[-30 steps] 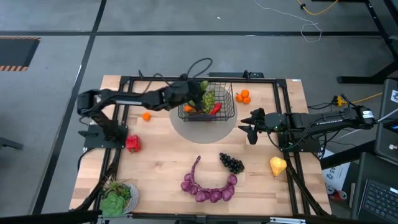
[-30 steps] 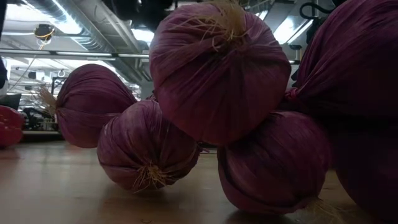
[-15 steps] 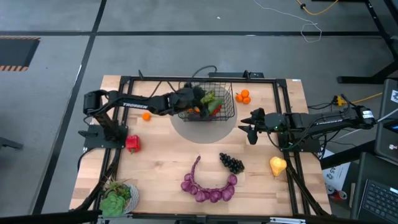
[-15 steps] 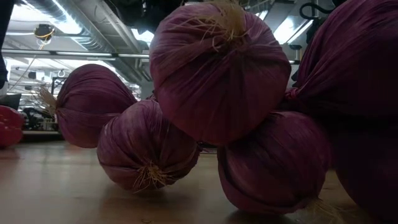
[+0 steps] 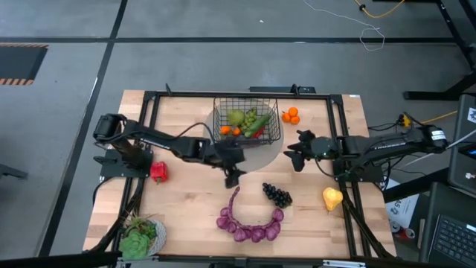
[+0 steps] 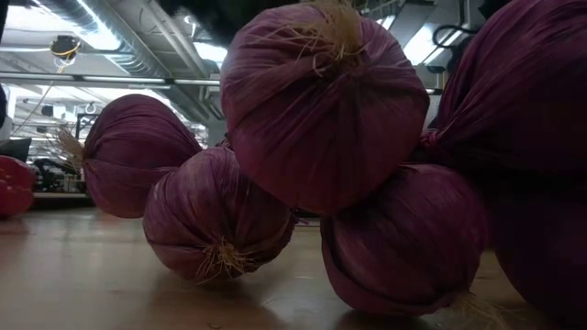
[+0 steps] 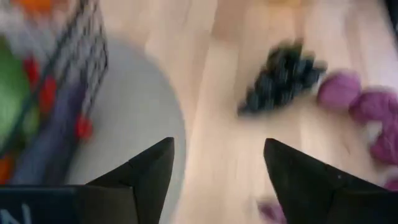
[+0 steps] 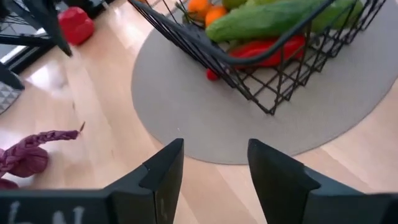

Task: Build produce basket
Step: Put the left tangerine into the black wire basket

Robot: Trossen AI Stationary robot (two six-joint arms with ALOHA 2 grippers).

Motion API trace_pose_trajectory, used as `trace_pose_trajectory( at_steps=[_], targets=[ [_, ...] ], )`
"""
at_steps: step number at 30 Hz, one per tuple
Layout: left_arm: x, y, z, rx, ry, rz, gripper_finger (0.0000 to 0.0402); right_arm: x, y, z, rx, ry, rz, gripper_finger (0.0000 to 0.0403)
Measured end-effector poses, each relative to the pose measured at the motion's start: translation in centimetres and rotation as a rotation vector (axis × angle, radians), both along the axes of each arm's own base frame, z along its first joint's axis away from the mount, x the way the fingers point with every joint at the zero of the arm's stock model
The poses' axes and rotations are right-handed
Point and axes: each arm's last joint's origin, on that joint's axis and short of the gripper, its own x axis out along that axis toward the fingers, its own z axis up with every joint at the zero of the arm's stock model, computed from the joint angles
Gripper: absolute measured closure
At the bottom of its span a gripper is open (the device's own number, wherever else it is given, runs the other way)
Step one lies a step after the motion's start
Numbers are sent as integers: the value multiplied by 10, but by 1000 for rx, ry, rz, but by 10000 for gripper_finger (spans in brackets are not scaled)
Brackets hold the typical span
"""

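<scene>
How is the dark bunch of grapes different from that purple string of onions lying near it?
The dark grapes form a small, compact, nearly black cluster; the purple string is much longer and curves in an arc of round purple bulbs ending in a thin braided tail. The grapes lie nearer the right gripper, the string nearer the table's front edge. The left gripper hovers open just above the string's tail. Both rest on the bare wooden table, outside the basket.

Purple onions (image 6: 321,110) crowd the table-level camera, hiding both arms and the basket behind them; the rightmost bulb runs off the frame. The left wrist picture is smeared: dark grapes (image 7: 283,78) and the basket (image 7: 81,68) show only as soft shapes. In the right wrist picture, the basket's top and the cucumber (image 8: 273,18) are cut off.
</scene>
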Motion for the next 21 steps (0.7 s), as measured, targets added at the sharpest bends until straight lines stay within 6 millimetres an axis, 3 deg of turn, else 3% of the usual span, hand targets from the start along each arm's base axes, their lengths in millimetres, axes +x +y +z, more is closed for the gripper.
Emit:
trace_pose_trajectory(
  at_steps=[10,16,21],
  targets=[
    [-49,-12,4,-201,319,211,158,11,1,-14,35,57,-31,221],
    [-68,-14,-3,-94,522,141,158,18,1,-17,34,45,-29,221],
    [-94,-3,-8,72,781,165,158,18,1,-17,34,49,-29,221]
  ],
)
